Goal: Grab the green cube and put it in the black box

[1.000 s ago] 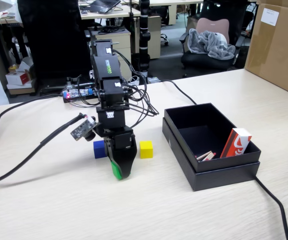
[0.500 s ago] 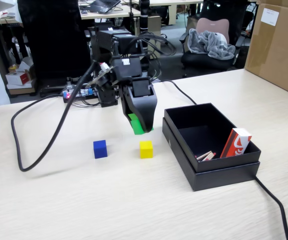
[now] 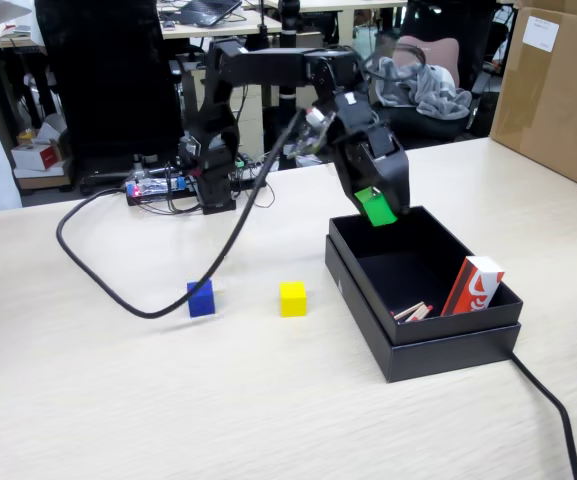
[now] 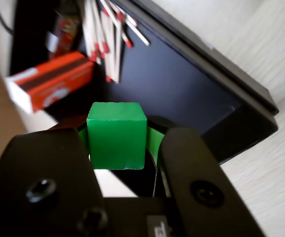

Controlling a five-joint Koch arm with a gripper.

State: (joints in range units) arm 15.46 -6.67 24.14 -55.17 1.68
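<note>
The green cube (image 4: pixel 116 134) is clamped between the two jaws of the gripper (image 3: pixel 376 208), held in the air above the back left corner of the black box (image 3: pixel 418 325). Inside the box, a red carton (image 3: pixel 472 285) and matches (image 4: pixel 102 34) lie at its near end. A blue cube (image 3: pixel 200 298) and a yellow cube (image 3: pixel 292 298) sit on the tabletop left of the box.

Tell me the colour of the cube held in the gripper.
Bright green cube, seen best in the wrist view.

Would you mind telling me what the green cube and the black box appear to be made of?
The small solid green cube looks like painted wood or foam: matte faces, slightly rough bottom edge; uncertain. The large shallow black box seems matte cardboard, given its thin walls and stepped rim.
</note>
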